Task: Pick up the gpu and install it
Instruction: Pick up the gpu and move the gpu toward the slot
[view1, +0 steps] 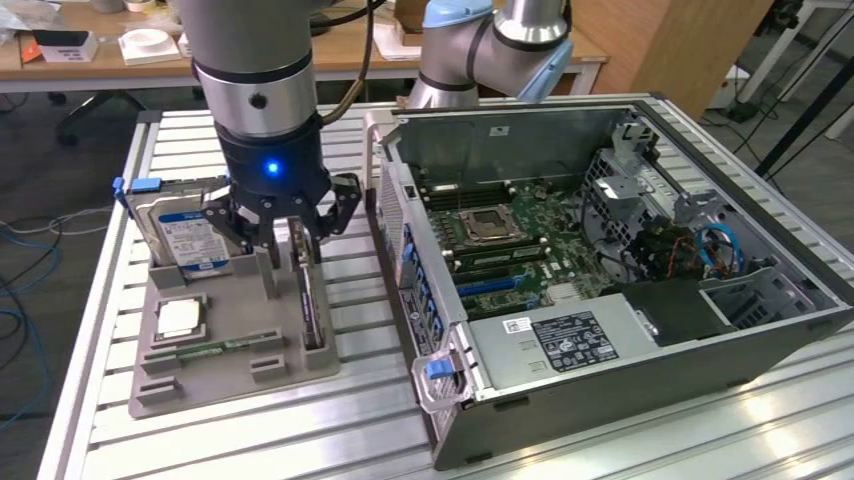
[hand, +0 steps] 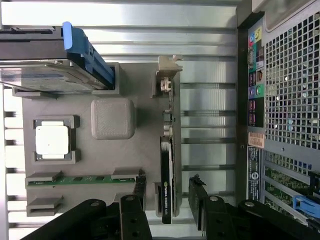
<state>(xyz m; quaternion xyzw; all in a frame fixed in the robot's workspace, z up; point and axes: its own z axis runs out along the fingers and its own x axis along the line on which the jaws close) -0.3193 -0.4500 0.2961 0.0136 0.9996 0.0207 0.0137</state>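
Note:
The gpu (view1: 310, 300) stands on its long edge in a slot of the grey holder tray (view1: 227, 385), on the side nearest the computer case. In the wrist view the gpu (hand: 167, 165) is a thin dark card with its metal bracket at the far end. My gripper (view1: 287, 228) hangs just above its middle. It is open, and the two black fingers (hand: 140, 189) straddle the card with a gap on each side. Nothing is held.
The same tray (hand: 90, 155) holds a silver hard drive (view1: 180, 235) with a blue tab, a processor chip (view1: 178, 318) and a green memory stick (view1: 220, 350). The open computer case (view1: 574, 260) lies at the exterior view's right, motherboard (view1: 514, 240) exposed. A slatted aluminium table (view1: 267, 440) carries everything.

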